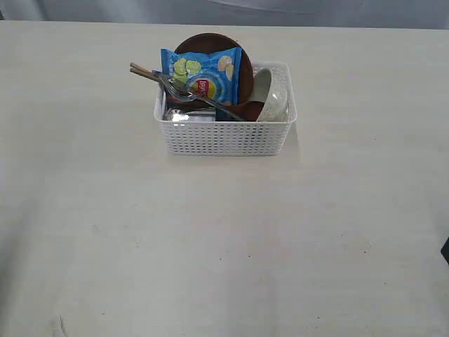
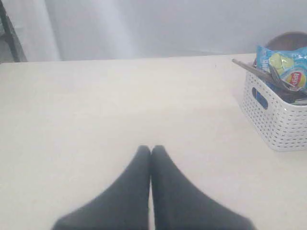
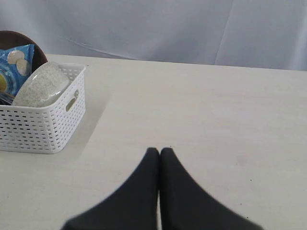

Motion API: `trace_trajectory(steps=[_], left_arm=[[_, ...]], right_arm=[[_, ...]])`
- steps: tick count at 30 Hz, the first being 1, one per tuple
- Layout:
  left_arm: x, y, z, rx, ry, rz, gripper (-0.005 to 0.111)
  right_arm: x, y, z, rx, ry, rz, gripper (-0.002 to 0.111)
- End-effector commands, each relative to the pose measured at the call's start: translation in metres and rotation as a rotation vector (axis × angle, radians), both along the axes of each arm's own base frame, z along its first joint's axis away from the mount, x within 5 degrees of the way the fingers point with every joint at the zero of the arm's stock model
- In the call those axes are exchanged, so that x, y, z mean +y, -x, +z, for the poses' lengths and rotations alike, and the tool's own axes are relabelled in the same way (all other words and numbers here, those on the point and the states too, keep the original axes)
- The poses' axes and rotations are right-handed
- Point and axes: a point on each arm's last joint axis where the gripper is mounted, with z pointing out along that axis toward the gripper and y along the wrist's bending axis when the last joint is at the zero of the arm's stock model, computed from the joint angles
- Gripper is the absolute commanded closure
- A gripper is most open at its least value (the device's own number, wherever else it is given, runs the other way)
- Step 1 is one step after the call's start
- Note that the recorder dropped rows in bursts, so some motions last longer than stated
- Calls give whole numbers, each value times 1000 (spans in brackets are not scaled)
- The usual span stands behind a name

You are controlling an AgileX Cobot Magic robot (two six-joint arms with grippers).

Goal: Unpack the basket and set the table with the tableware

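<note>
The table (image 1: 224,246), pale and bare, spreads wide around the basket (image 1: 224,137), which is the only thing standing on it. The basket is white with lattice walls and is still packed full.

At the basket's back a dark brown plate (image 1: 210,41) stands on edge, mostly hidden behind a blue chip bag (image 1: 203,74). The bag shows lime slices, chips and a round red and yellow logo whose lettering is too small to read. The off-white bowl (image 1: 275,98) leans on its side against the basket's right end wall.

The left gripper (image 2: 150,151) hangs low over the table well off the basket's left end, pointing past it, its dark fingers pressed together with nothing between them. The right gripper (image 3: 159,152) does the same well off the basket's bowl end, fingers also pressed tight and empty. Only a dark bit of the right gripper can be made out at the right edge of the exterior view.

Two brown chopsticks (image 1: 144,71) poke out over the basket's left rim. A silver fork (image 1: 186,93) lies slanted across the bag's front. Below the fork, inside the basket, something silvery (image 1: 184,114) glints, too hidden to name
</note>
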Motion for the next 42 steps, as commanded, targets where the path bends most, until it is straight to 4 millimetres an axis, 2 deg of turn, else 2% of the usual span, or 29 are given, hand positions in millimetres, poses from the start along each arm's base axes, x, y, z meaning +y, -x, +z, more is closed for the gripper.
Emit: trace_trajectory(steps=[1,15,18,20,24,25,26,27,28,29,31,32,33,36,37,38,42], left_arm=[[0,0,-1,-1,-1,-4,107],[-1,0,-1,-1,-5,-30,107],[-1,0,-1,-1,-5,-30,107],[-1,0,-1,-1,-5,-30,107],[-1,0,-1,-1,-5,-30,107],[-1,0,-1,-1,-5,-30,107],[-1,0,-1,-1,-5,-30,107],[-1,0,-1,-1,-5,-30,107],[-1,0,-1,-1,-5,-30,107],[-1,0,-1,-1,-5,-30,107],[-1,0,-1,-1,-5,-30,107],[-1,0,-1,-1,-5,-30,107],[-1,0,-1,-1,-5,-30,107],[-1,0,-1,-1,-5,-30,107],[-1,0,-1,-1,-5,-30,107],[-1,0,-1,-1,-5,-30,107],[-1,0,-1,-1,-5,-30,107]], right_arm=[[0,0,0,-8,-1,-1,108],[0,0,1,-14,2,0,108],[0,-1,6,-74,-1,5,108],[1,-2,15,-174,-11,13,108],[4,3,52,-584,-57,44,108],[4,11,68,-771,-102,56,108],[3,15,75,-857,-123,58,108],[0,21,83,-959,-223,58,108],[-1,23,84,-976,-284,68,108],[-1,22,84,-946,-358,85,108],[0,20,96,-824,-435,89,108],[0,19,104,-681,-425,65,108],[0,19,112,-632,-413,56,108],[2,1,137,-396,-375,16,108],[3,-5,142,-333,-368,5,105],[4,-18,150,-241,-357,-10,96],[7,-47,163,-4,-309,-46,64]])
